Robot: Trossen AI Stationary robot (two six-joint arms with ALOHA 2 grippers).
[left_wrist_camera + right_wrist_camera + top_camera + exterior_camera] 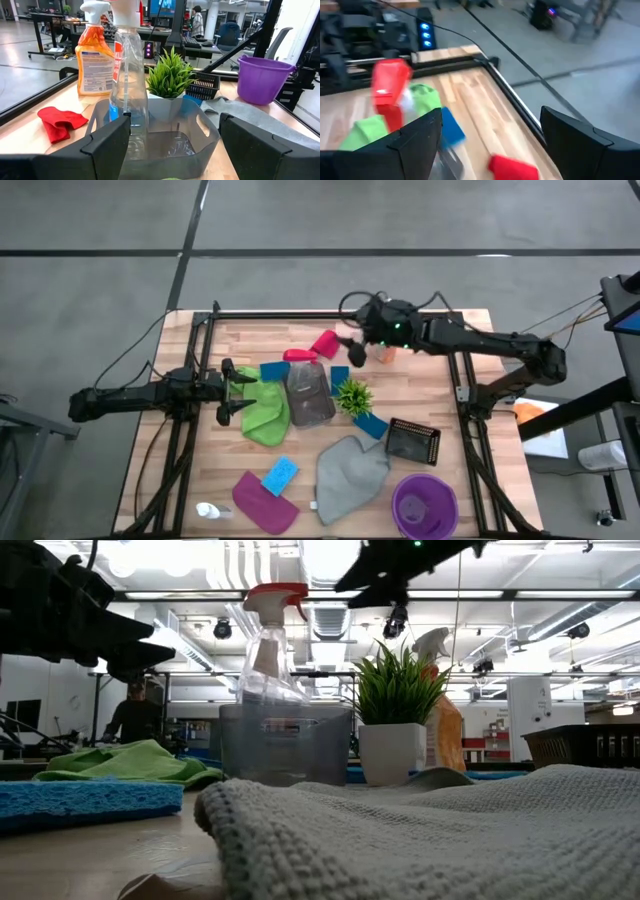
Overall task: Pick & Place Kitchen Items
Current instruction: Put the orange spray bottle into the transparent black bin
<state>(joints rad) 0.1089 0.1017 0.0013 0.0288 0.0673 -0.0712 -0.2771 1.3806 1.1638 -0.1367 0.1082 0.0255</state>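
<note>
A clear spray bottle with a red trigger [129, 95] stands upright in a grey bin [312, 398] at the table's middle. The orange spray bottle [95, 60] stands behind it, near the far edge. My right gripper [353, 352] hovers open above the table between the two bottles and holds nothing; its wrist view shows the red trigger [390, 85]. My left gripper [235, 390] waits open at the left, level, pointing at the bin, over the green cloth [265, 410]. Blue sponges [280, 473], a magenta cloth [265, 500] and a grey cloth [350, 475] lie on the table.
A small spiky plant [353, 395] stands right of the bin. A black basket [413, 442] and a purple bucket [425, 505] stand at the near right. A red cloth [325, 342] lies near the far edge. A person [130, 720] shows in the room behind.
</note>
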